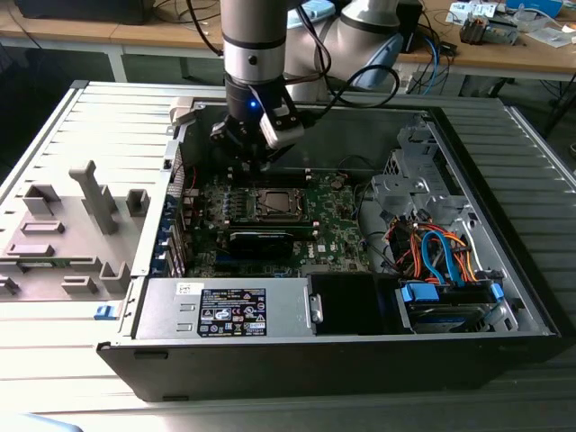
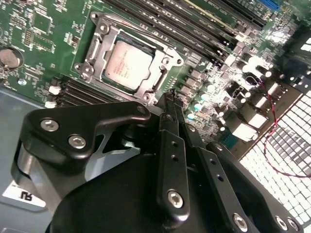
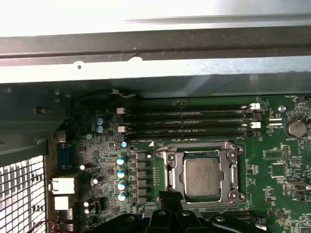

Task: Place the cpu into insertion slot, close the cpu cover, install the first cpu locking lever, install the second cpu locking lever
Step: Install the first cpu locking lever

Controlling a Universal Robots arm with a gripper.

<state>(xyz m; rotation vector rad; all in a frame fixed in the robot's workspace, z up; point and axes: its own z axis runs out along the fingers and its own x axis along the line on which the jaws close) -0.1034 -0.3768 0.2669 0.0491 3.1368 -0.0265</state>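
Observation:
The cpu (image 3: 201, 175) (image 2: 127, 64) lies flat in the insertion slot (image 1: 274, 203) on the green motherboard, silver-grey top up. Over it lies the cpu cover (image 3: 168, 171) (image 2: 163, 68), a silvery frame whose window shows the chip. A thin lever wire (image 3: 194, 144) runs along one edge of the frame. My gripper (image 2: 170, 99) (image 3: 167, 196) (image 1: 256, 167) hangs just above the board beside the socket's edge. It is shut, with nothing between its black fingers (image 2: 171, 145).
Long black memory slots (image 3: 189, 121) run beside the socket, toward the case wall (image 3: 146, 48). A black card (image 1: 261, 241), a power supply (image 1: 229, 310) and a drive bay with blue and orange cables (image 1: 441, 256) fill the case. Grey fixtures (image 1: 63, 234) stand at the exterior view's left.

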